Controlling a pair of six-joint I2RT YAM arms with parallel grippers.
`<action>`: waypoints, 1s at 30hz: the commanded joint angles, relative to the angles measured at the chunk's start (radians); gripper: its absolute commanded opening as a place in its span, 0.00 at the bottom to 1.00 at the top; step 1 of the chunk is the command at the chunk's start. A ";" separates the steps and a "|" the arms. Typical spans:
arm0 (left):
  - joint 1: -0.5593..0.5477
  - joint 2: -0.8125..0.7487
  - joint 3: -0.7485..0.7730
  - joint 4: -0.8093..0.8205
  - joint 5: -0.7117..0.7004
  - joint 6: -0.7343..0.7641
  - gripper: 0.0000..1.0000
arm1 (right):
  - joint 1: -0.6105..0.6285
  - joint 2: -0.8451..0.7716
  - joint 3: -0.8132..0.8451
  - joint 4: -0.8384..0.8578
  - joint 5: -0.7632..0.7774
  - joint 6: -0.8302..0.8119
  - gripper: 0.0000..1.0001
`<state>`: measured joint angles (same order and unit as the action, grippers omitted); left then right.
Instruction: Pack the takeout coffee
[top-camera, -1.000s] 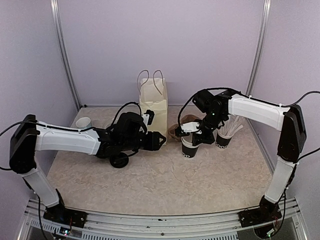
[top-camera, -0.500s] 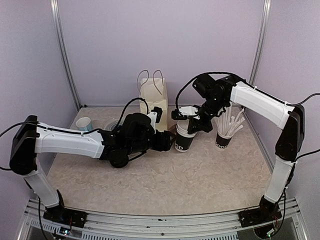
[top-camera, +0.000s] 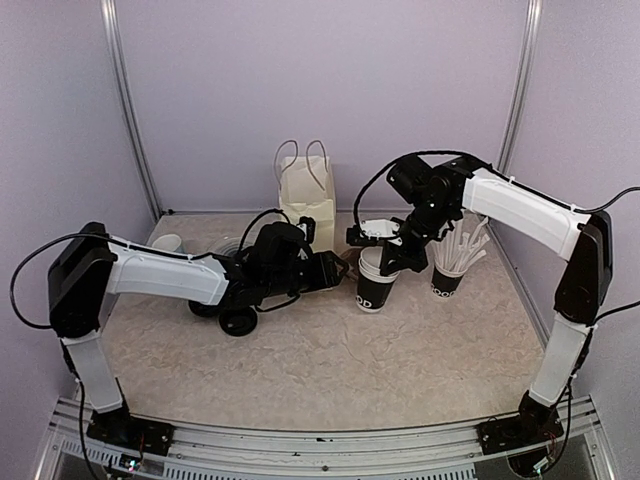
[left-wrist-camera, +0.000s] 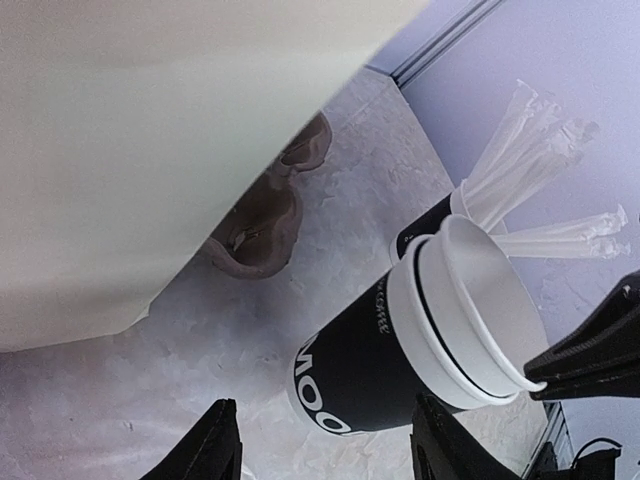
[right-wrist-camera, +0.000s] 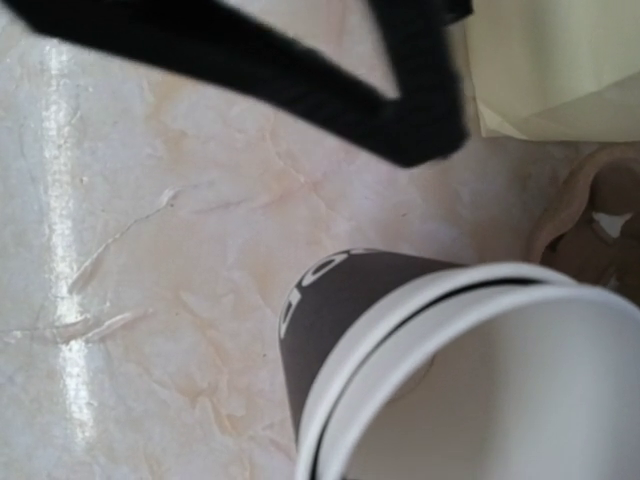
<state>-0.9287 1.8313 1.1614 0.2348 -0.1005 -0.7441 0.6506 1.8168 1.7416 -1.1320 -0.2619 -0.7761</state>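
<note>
Right hand (top-camera: 387, 248), pinching the nested cups (top-camera: 373, 288) by the rim, has lifted them slightly — left hand (top-camera: 339, 268) spread beside.

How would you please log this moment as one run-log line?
right fingers: shut on rim of nested cups | nested cups: unlidded, upright, near paper bag | left fingers: open, empty, facing cups
</note>
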 joint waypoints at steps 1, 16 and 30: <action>0.019 0.049 0.021 0.111 0.086 -0.099 0.59 | 0.011 -0.043 -0.014 0.018 0.008 0.023 0.00; 0.015 0.145 0.097 0.135 0.154 -0.122 0.64 | 0.012 -0.045 -0.036 0.034 0.036 0.029 0.00; 0.015 0.159 0.118 0.147 0.182 -0.122 0.63 | 0.011 -0.038 -0.051 0.061 0.081 0.045 0.00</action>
<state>-0.9112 1.9694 1.2446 0.3862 0.0589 -0.8669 0.6506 1.8023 1.6878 -1.0882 -0.1814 -0.7429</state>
